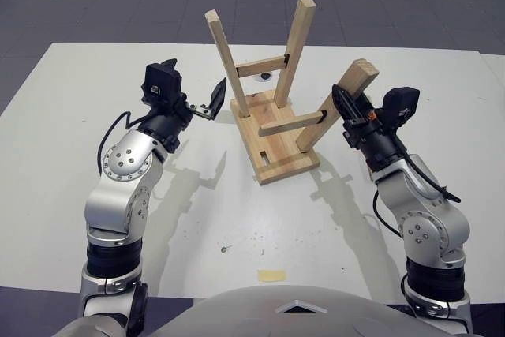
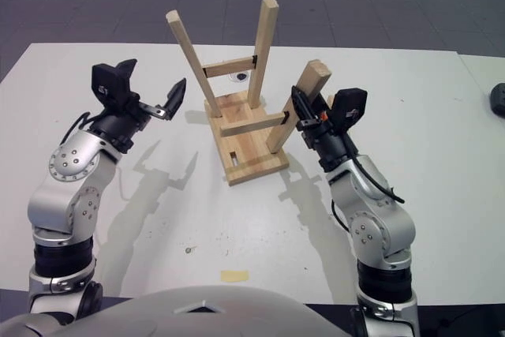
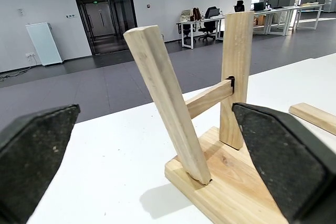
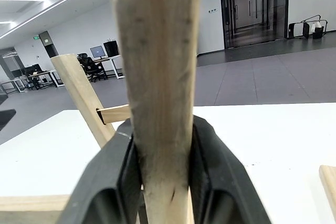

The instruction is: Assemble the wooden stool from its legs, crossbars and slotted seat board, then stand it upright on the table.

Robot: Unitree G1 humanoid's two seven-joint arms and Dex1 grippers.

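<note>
Here the slotted seat board (image 1: pixel 286 160) lies flat on the white tabletop (image 1: pixel 79 100) with its legs pointing up. Two far legs (image 1: pixel 293 45) rise from the board's far end, one leaning to the left, and a crossbar (image 1: pixel 260 66) joins them partway up.

The right end effector (image 1: pixel 347 108) is closed on the near right leg (image 1: pixel 360 76), which tilts outward to the right from the board's right edge. In the right wrist view its black fingers (image 4: pixel 118 179) press against both flat sides of that leg (image 4: pixel 160 103), with the grip taken around mid-length. A second crossbar (image 1: pixel 288 124) runs leftward from this leg over the board; its left end looks free, with no leg on it.

The left end effector (image 1: pixel 193 88) hangs above the tabletop just left of the board, jaws spread wide and holding nothing. One fingertip is near the leaning far leg, apart from it. In the left wrist view its two pads (image 3: pixel 278 156) frame the far legs and their crossbar (image 3: pixel 210 98).

A small yellow scrap (image 1: pixel 271 275) lies at the tabletop's near edge
</note>
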